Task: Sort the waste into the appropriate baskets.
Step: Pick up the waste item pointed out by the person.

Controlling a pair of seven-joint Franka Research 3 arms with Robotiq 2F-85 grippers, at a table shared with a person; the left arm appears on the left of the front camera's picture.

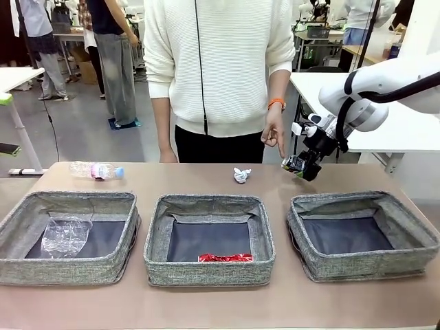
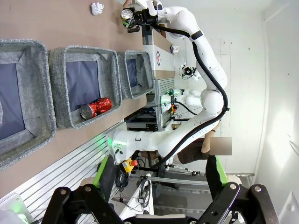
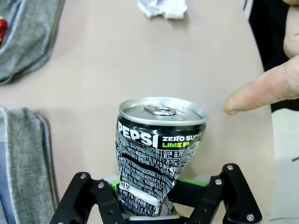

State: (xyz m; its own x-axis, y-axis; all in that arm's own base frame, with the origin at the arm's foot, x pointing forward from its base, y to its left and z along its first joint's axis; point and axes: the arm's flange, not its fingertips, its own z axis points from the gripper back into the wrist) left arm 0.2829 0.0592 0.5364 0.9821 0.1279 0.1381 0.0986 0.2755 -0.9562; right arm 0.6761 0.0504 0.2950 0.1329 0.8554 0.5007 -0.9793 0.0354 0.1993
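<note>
My right gripper is shut on a dark drink can, low over the table just behind the right basket. In the right wrist view the green pads pinch the dented can near its base. A person's finger points down beside it. The white paper wad lies behind the middle basket, which holds the crushed red can. The left basket holds a crumpled clear plastic wrapper. A blue-capped bottle lies behind it. My left gripper hangs open and empty, high off to one side.
The person stands at the far edge, mid-table, one hand close to my right gripper. The right basket's dark floor is bare. Bare table runs behind the baskets between the bottle and the wad.
</note>
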